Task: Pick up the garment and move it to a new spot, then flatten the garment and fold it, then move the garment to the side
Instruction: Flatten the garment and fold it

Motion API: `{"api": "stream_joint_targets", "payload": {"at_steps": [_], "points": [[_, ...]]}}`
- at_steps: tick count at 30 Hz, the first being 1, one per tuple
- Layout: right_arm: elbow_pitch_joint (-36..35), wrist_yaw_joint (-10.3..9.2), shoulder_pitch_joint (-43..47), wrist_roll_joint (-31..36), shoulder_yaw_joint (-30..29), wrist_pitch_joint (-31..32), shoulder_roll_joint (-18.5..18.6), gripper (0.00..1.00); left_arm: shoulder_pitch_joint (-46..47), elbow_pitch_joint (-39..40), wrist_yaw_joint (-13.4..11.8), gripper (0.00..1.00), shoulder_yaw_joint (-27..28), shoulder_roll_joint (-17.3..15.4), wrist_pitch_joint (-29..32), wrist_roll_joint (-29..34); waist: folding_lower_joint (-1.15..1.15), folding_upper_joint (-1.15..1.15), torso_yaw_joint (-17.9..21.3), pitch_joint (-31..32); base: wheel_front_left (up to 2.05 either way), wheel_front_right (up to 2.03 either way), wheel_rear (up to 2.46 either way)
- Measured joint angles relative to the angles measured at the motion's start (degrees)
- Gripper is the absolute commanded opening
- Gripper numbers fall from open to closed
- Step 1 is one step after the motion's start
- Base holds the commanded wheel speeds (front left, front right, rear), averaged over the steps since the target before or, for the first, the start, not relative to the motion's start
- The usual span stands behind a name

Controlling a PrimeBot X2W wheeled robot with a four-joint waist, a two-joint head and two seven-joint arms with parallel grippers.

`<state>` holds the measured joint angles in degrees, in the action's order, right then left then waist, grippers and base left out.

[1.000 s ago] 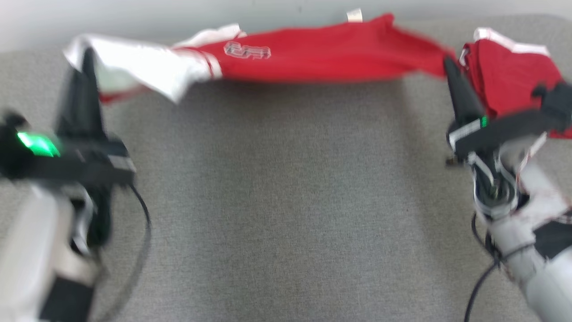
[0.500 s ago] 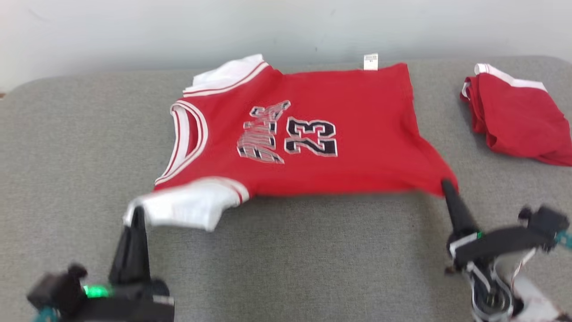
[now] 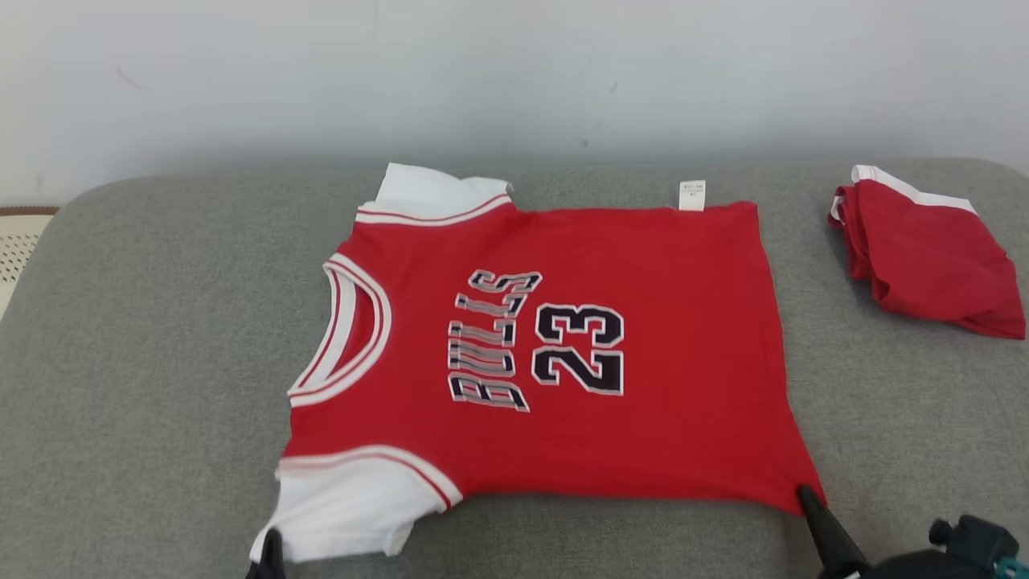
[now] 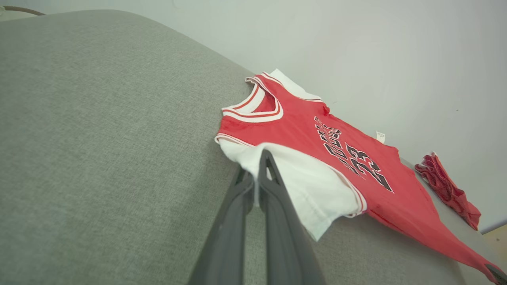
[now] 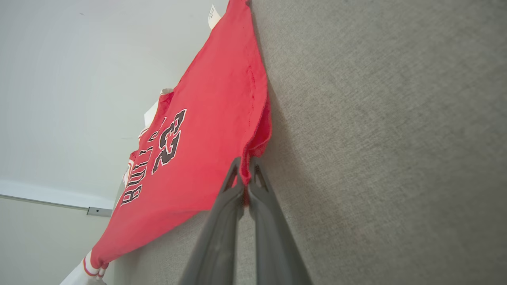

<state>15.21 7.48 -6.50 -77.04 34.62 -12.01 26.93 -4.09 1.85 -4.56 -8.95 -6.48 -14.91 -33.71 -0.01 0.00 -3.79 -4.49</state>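
Note:
The garment is a red jersey with white sleeves, black "BULLS" lettering and the number 23, spread nearly flat on the grey cushion, neck toward the left. My left gripper at the bottom edge is shut on the near white sleeve's corner; the left wrist view shows the garment with white cloth pinched in my left gripper. My right gripper is shut on the near hem corner; the right wrist view shows the garment with red cloth clamped in my right gripper.
A second red piece with white trim lies crumpled at the far right of the cushion. A pale wall runs along the cushion's far edge. A woven object sits off the left edge.
Both grippers have drawn the garment toward me and laid it out flat, so its printed front now shows. The camera has also tilted, shifting the whole scene.

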Motion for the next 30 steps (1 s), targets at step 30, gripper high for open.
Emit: {"api": "stream_joint_targets", "payload": {"at_steps": [30], "points": [[-3.25,0.00,2.87,9.20,-13.37,12.94,-7.81,0.00,10.66,-4.08,6.57,0.00,0.85,-0.85,1.76,6.14,0.01,0.01,3.45,2.58,0.00,0.00,0.00]]}}
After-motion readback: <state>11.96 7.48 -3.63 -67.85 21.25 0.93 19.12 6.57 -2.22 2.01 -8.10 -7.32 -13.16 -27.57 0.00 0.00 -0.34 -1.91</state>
